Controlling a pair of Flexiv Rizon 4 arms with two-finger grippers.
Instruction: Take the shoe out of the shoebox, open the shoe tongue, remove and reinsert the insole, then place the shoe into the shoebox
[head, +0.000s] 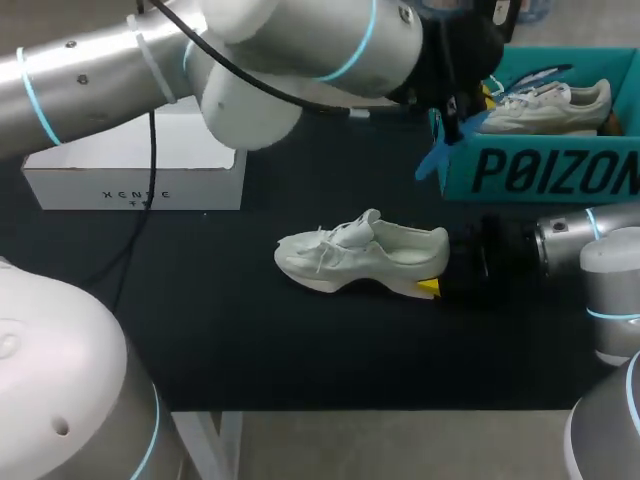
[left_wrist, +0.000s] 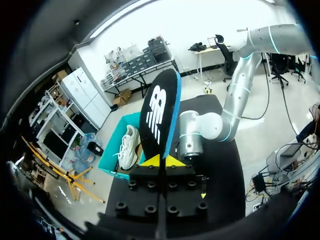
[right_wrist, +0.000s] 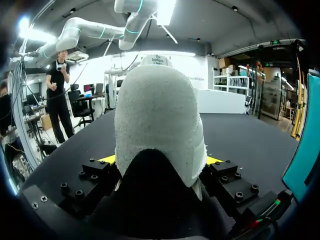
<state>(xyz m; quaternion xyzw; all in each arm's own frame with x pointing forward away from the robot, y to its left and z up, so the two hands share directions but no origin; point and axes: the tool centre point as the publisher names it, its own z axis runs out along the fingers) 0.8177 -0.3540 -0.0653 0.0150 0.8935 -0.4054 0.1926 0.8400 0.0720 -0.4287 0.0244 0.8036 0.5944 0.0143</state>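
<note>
"Where's the shoe (head: 360, 255)?"
"On the black table (head: 200, 330), with its heel pinched by the right gripper (right_wrist: 160, 160)."
"And the left gripper (left_wrist: 162, 161)?"
"Up beside the teal shoebox (head: 540, 175), fingers clamped on the insole (left_wrist: 160, 112) — a second shoe (head: 550, 105) lies inside."

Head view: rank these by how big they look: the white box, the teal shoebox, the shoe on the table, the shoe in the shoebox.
1. white box and teal shoebox: much alike, and both only partly in view, so not ranked against each other.
2. shoe on the table.
3. shoe in the shoebox, smallest, though farther from the camera.
</note>
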